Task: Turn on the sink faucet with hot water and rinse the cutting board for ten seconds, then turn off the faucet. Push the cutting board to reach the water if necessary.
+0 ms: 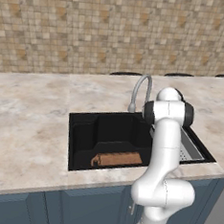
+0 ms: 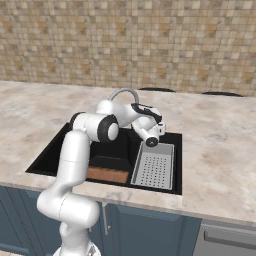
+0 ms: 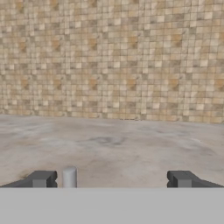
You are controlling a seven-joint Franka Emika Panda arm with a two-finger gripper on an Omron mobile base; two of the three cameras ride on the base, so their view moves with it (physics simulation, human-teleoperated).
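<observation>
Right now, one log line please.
gripper: open, empty, near sink faucet | water: none visible | cutting board: flat in sink

The cutting board (image 1: 118, 159) lies in the sink (image 1: 83, 135) near its front wall, the faucet (image 1: 140, 91) apparently dry.

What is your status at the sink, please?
Claw open, empty, raised by sink faucet. No water running. Cutting board dry on sink floor. Grey tray alongside, path clear.
</observation>
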